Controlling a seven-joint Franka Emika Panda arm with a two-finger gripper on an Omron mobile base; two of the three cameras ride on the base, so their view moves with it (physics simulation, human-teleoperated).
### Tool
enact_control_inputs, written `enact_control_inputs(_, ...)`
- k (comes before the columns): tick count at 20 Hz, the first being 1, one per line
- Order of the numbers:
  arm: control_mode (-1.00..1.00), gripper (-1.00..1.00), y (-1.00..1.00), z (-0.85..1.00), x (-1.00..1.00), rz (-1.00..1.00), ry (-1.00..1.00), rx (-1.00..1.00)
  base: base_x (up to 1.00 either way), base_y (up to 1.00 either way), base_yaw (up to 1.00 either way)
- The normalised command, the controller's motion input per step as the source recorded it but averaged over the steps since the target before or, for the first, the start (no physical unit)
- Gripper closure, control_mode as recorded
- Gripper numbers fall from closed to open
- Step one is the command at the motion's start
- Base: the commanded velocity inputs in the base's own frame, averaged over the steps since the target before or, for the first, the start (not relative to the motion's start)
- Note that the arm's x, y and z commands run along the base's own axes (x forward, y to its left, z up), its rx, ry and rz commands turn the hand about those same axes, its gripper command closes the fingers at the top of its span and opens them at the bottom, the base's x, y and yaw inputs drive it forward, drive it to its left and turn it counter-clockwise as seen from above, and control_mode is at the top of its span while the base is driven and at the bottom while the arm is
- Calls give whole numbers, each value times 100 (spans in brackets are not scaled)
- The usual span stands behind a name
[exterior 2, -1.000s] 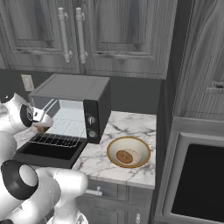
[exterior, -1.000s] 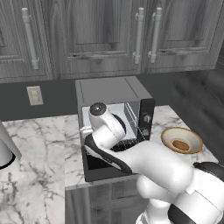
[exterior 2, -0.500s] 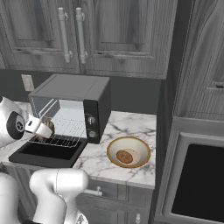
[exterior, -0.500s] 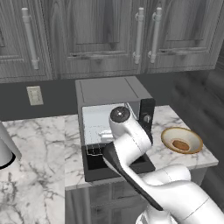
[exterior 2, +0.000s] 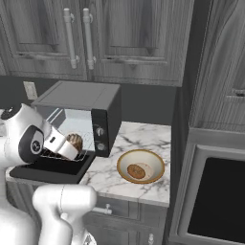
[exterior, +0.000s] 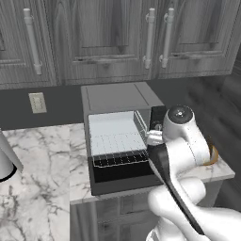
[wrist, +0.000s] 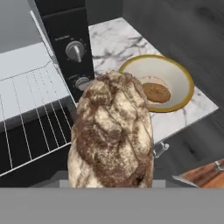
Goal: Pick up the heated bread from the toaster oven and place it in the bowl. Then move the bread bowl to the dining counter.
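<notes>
bread: we see the small chunky golden-brown crusty roll [wrist: 111,133] in the gripper [exterior 2: 72,145], clear of the wire rack [exterior: 117,146], hanging over the dropped dark glass door [exterior 2: 50,168] of the boxy grey-topped toaster oven [exterior 2: 79,98].
gripper: closed on the roll; fingertips hidden behind it in the hand view, so we judge the hold from how it hangs there, not from seeing contact.
axis: in the hand view the roll's long axis runs 6 to 12 o'clock, free end pointing at 12, along the gripper's line of sight. Held by the near end, as far as we can tell.
handling: our guess is light, stiff crust, rough and not slippery, crumbly if squeezed hard. An end grip leaves most of the roll overhanging, so it may pivot on a fast swing; a mid-body grip across the short axis would be safer.
bowl: wide shallow cream-white bowl with tan-gold rim [exterior 2: 141,154] on the white marble tabletop [exterior 2: 143,136], at 1 to 2 o'clock of the roll in the hand view, just beside the oven's black knob panel [wrist: 72,48].
occupant: a flatter, darker brown oval bread piece [exterior 2: 136,171] already lies in it, near centre.
next: we'd carry it toward 2 o'clock and release low over bare bowl floor.
</notes>
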Motion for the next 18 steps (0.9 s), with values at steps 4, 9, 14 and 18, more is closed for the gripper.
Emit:
enact_control_inputs(4,-100,100,-100,27,-3,-7,18,18,0,0,0)
enact_control_inputs(9,-100,100,-100,-4,30,1,14,9,0,0,0)
enact_control_inputs(14,-100,100,-73,-12,42,4,7,0,0,0,0)
enact_control_inputs(18,-100,100,-43,0,6,0,0,3,0,0,0)
